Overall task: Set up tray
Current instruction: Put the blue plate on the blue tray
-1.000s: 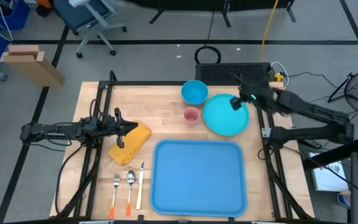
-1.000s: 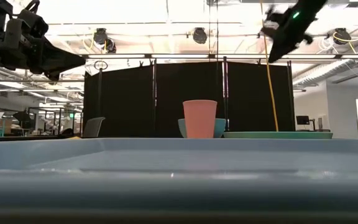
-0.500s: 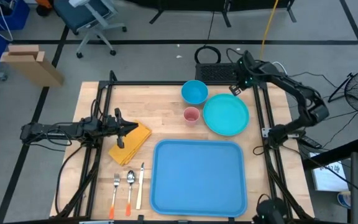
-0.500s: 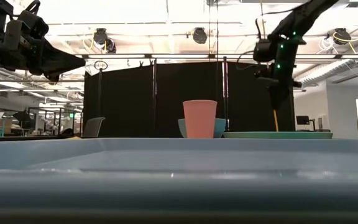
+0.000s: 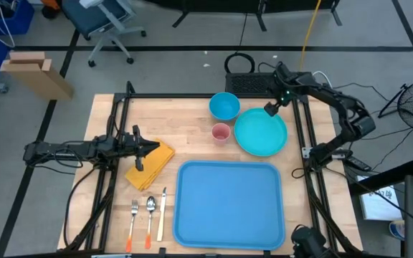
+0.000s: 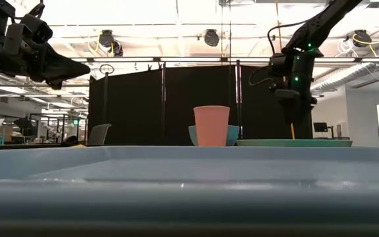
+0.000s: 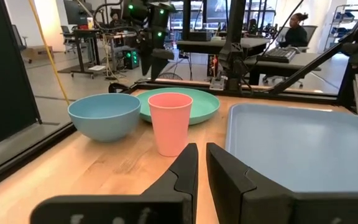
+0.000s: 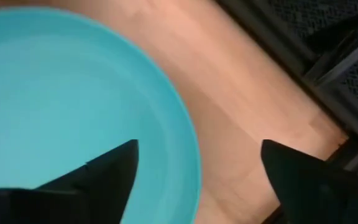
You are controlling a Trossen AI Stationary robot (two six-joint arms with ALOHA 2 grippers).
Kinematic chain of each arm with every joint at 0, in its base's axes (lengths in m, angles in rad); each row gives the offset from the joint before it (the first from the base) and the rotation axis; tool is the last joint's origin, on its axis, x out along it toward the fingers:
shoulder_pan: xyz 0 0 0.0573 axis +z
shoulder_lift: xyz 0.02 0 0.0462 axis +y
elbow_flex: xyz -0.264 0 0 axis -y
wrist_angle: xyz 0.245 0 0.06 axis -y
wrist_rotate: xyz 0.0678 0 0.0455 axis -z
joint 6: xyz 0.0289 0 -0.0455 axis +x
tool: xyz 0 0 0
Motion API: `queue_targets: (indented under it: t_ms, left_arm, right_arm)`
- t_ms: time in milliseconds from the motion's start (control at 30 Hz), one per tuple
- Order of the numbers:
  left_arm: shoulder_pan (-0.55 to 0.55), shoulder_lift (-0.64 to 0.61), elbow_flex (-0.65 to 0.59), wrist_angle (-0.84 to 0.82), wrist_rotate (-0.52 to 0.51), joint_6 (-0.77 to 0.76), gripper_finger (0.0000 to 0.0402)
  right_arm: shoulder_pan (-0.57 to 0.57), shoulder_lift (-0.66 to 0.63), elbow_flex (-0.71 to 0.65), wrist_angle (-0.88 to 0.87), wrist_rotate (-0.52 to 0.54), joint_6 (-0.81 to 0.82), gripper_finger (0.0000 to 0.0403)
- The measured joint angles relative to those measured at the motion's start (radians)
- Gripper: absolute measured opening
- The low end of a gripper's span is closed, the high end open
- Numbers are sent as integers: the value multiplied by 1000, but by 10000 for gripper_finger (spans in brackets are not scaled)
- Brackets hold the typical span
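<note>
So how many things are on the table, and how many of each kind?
Tray: 1
Plate: 1
Bowl: 1
Cup: 1
Napkin: 1
Fork: 1
Spoon: 1
Knife: 1
Total: 8

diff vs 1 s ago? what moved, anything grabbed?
The right gripper swung off the turquoise plate toward the table's far edge, then dropped to the plate's far rim, fingers open astride it. Nothing grabbed. The left gripper, tray, pink cup and blue bowl stayed put.
</note>
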Motion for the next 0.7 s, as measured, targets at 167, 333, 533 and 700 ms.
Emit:
queue_targets:
  t_ms: [167,333,533,700]
  left_arm:
    - [0,0,0,0,0,-5,35]
    - [1,0,0,0,0,-10,35]
    - [1,0,0,0,-1,1,35]
    - [1,0,0,0,-1,3,35]
  right_arm:
    - [5,0,-51,17,26,6,350]
    - [6,0,-93,41,22,9,339]
    - [6,0,-157,129,24,5,335]
    - [1,0,-198,204,23,22,319]
